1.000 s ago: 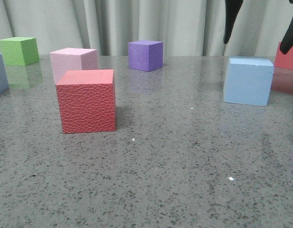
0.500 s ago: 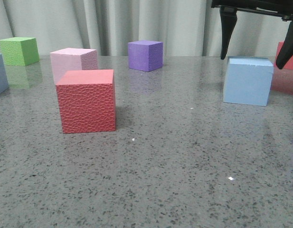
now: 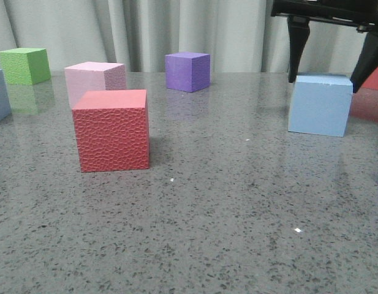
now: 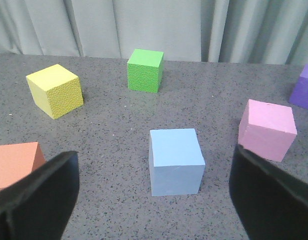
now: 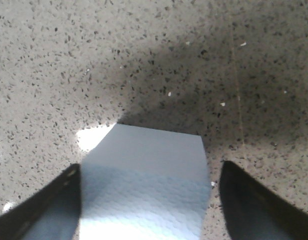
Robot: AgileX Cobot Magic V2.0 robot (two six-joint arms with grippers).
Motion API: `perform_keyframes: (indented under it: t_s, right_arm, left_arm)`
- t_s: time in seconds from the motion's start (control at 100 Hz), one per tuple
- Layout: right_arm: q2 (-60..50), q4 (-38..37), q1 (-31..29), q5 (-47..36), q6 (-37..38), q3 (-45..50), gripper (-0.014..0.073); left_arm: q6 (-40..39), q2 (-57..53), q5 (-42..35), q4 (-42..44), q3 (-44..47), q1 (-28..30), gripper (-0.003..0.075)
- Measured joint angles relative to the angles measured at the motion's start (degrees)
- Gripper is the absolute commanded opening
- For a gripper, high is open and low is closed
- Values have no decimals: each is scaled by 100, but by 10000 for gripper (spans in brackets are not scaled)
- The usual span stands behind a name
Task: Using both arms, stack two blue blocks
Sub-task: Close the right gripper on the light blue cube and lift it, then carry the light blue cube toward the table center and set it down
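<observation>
Now right gripper fingers wide, straddling blue block on counter. Lower straight, centre faces, then close. Left gripper fingers wide, above second blue block.

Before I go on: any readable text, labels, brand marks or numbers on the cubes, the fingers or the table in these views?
None. The blue blocks, the red cube, the other coloured cubes, the black fingers and the speckled table carry no words, numbers or signs in any view.
</observation>
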Motion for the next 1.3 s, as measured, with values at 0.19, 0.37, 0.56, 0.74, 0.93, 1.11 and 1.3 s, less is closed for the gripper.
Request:
perform_keyframes:
  t_s: [0.19,0.37,0.56,0.74,0.93,1.11,1.3]
  right_arm:
    - [9,13,0,-12,0,0,370]
    - [9,22,0,-12,0,0,370]
    - [9,22,14,-1,-82,-58,370]
    - [21,22,255,21,-157,-575,370]
    - [315,22,666,41,-145,-1389,370]
    - [703,22,1098,54,-80,-1952,370]
    - [1131,22,1529,65,-39,-2247,370]
  left_arm:
    - [0,0,0,0,0,0,589]
    - [0,0,0,0,0,0,589]
    - [0,0,-10,0,0,0,589]
    - [0,0,-10,0,0,0,589]
    - [0,0,-10,0,0,0,589]
    - [0,0,-10,0,0,0,589]
    - [0,0,-10,0,0,0,589]
